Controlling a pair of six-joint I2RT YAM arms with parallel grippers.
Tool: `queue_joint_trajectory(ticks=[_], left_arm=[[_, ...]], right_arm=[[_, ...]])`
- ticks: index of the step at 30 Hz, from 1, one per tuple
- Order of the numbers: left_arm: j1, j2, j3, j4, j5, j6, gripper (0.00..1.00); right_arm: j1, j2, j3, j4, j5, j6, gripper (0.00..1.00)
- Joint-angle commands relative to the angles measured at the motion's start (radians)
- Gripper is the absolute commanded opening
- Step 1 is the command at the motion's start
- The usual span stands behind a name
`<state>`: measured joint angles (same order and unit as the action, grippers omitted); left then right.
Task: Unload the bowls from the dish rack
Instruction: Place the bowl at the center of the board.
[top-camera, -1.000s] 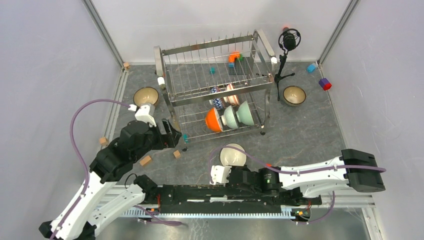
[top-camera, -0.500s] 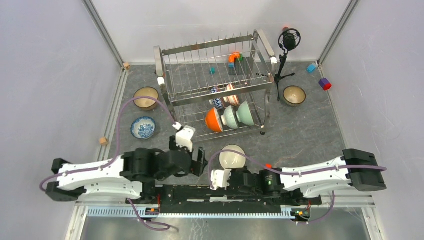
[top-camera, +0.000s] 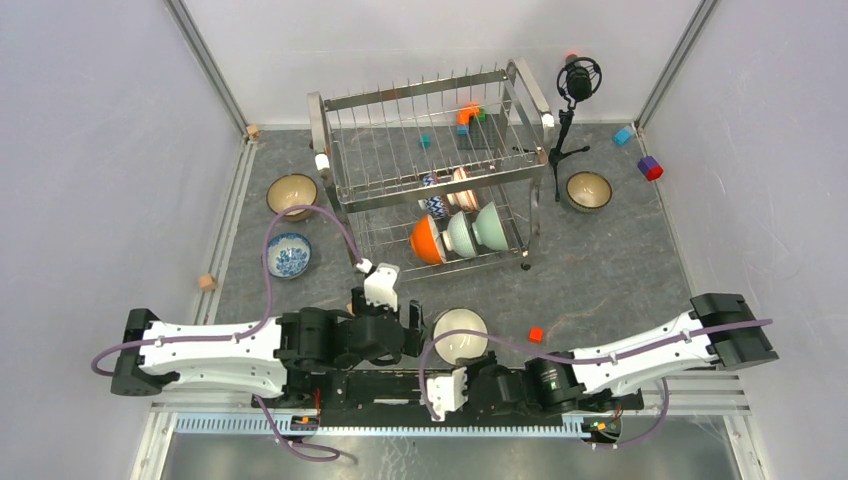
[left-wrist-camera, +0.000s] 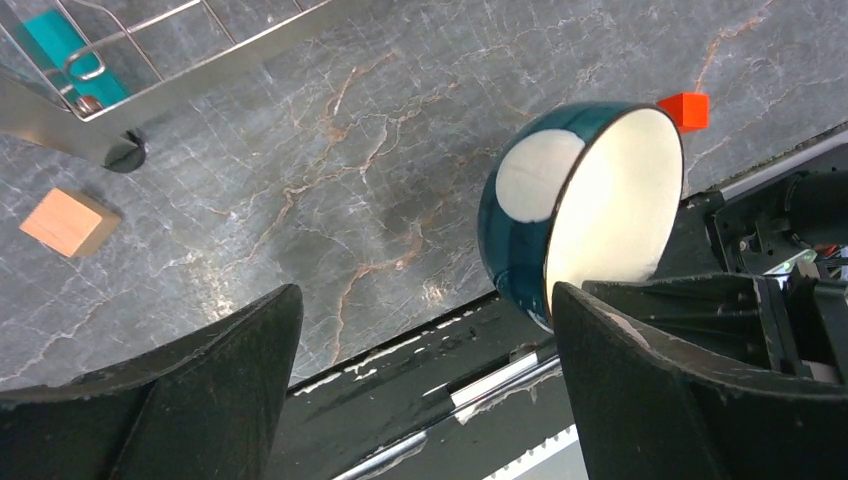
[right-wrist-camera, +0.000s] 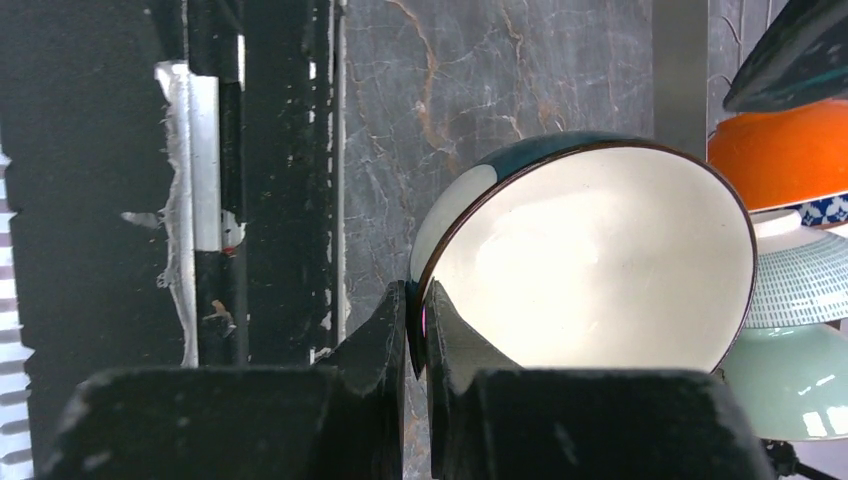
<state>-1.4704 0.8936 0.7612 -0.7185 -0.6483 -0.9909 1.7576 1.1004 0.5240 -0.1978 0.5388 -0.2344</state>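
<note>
The steel dish rack (top-camera: 430, 100) stands at the table's middle back. On its lower tier stand an orange bowl (top-camera: 428, 240), a pale green bowl (top-camera: 462, 233) and more bowls behind them. My right gripper (top-camera: 457, 362) is shut on the rim of a bowl that is teal outside and white inside (top-camera: 460, 333), tilted on its side above the table's near edge. In the right wrist view the fingers (right-wrist-camera: 395, 330) pinch that rim, one each side of the bowl (right-wrist-camera: 590, 260). My left gripper (top-camera: 412, 325) hangs open and empty just left of it, with the same bowl (left-wrist-camera: 580, 210) by its right finger.
A blue-and-white bowl (top-camera: 287, 254) and a tan bowl (top-camera: 291, 193) sit on the table left of the rack, a brown one (top-camera: 588, 190) to its right. A black microphone tripod (top-camera: 572, 110) stands by the rack. A red block (top-camera: 535, 334) and wooden blocks (left-wrist-camera: 68, 222) lie loose.
My left arm has swung down from beside the rack to the near edge, uncovering the blue-and-white bowl on the table. My right arm has drawn the white-lined bowl slightly nearer.
</note>
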Motion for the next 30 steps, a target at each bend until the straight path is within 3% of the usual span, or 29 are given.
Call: queue_joint_trajectory(ticks=[1, 9, 16, 26, 30], left_arm=[[-0.007, 0.019, -0.016, 0.093, -0.011, -0.084, 0.99], [-0.007, 0.105, -0.007, 0.171, 0.052, -0.044, 0.98], [-0.006, 0.214, 0.024, 0.123, 0.050, -0.038, 0.94], [-0.006, 0.312, 0.064, 0.112, 0.074, 0.014, 0.84], [-0.007, 0.354, 0.080, 0.113, 0.086, 0.037, 0.76]], right_arm=[[0.050, -0.019, 0.000, 0.040, 0.066, -0.047, 0.00], [0.098, 0.056, 0.048, -0.019, 0.092, -0.060, 0.00], [0.112, 0.101, 0.089, -0.055, 0.108, -0.066, 0.00], [0.113, 0.098, 0.108, -0.073, 0.083, -0.074, 0.00], [0.113, 0.108, 0.117, -0.087, 0.078, -0.074, 0.00]])
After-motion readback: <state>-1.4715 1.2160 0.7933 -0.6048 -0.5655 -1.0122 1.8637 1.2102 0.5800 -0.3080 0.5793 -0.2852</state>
